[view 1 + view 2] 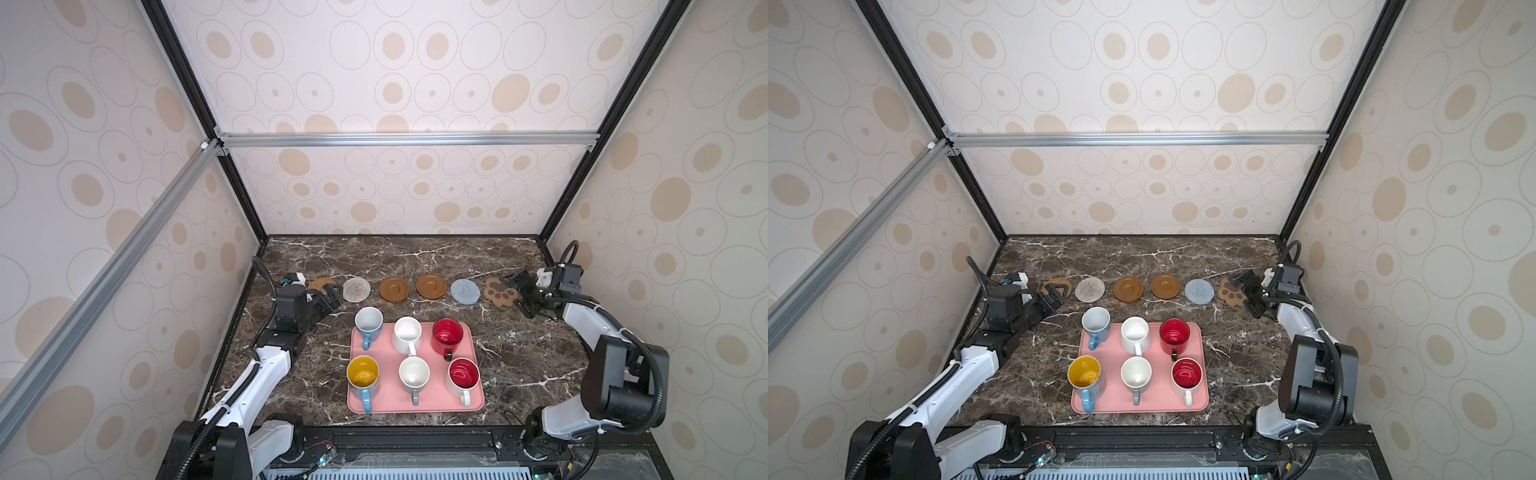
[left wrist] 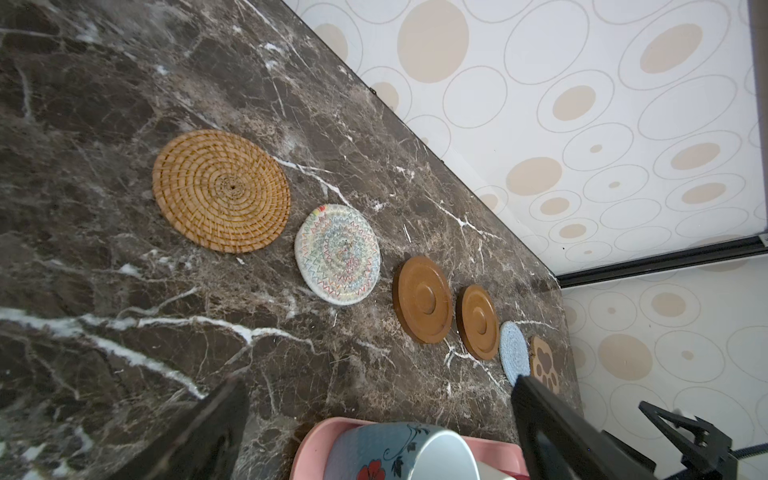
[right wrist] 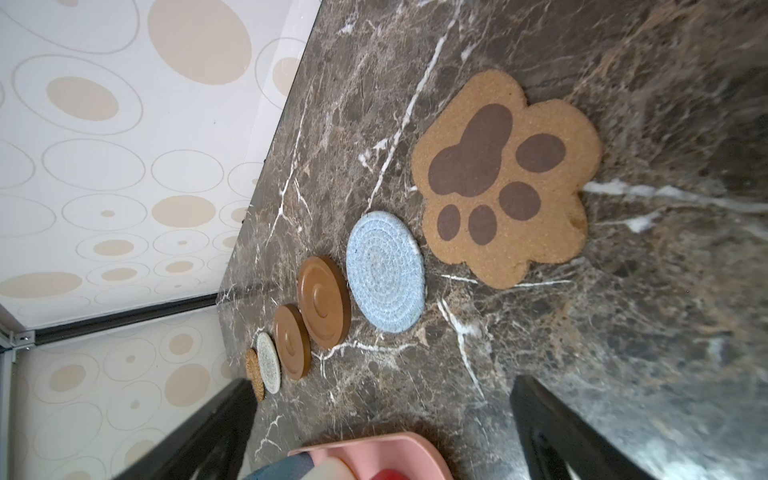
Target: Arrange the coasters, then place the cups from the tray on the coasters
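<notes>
Six coasters (image 1: pixel 394 289) in a far row across the bench (image 1: pixel 519 353), six cups (image 1: pixel 408 332) crowded on the nearer pink tray (image 1: pixel 432 399); left tool (image 1: pixel 334 300) and right tool (image 1: pixel 515 296) wide, empty, at the row's ends; risk: tight spacing could knock neighbouring cups during lifting.

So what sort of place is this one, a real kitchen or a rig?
Probably a lab test cell dressed like a home: wallpapered panels on an aluminium frame, a marble-look tabletop, and a left arm and right arm mounted at its front edge.
</notes>
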`<state>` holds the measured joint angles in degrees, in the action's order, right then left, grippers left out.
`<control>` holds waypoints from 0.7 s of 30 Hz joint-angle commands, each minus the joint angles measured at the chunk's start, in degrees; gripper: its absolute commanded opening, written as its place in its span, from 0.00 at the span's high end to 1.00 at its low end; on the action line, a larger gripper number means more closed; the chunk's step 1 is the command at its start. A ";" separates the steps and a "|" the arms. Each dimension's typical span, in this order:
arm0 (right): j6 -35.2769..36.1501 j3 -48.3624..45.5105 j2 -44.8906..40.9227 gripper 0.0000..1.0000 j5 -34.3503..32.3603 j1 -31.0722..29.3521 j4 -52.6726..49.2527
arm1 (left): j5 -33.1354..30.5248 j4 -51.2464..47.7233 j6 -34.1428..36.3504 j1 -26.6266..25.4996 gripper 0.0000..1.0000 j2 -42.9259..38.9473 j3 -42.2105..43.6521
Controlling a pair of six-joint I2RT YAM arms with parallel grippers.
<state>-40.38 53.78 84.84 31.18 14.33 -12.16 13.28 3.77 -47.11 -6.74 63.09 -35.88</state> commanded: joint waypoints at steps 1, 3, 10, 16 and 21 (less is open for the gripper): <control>5.97 0.46 -3.48 0.00 -2.09 0.30 -8.12 | -0.60 0.00 3.63 0.36 0.00 2.36 -3.98; 7.46 -0.13 -5.19 0.00 -2.10 0.26 -9.37 | -0.09 0.50 4.20 0.41 0.00 3.87 -5.03; 13.26 0.61 -8.63 0.00 -4.74 -0.50 -15.88 | 1.69 1.20 6.94 0.36 0.00 9.30 -8.82; 12.99 4.20 -4.45 0.00 -4.72 -6.13 -13.54 | 3.04 0.86 6.69 0.36 0.00 12.66 -11.10; 10.51 13.80 8.53 0.00 -1.92 -14.91 -8.89 | 3.73 2.29 4.36 0.40 0.00 12.18 -8.93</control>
<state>-29.28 62.57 87.42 27.44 3.60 -23.92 16.05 4.34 -42.09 -6.74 75.68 -44.69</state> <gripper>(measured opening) 0.997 0.998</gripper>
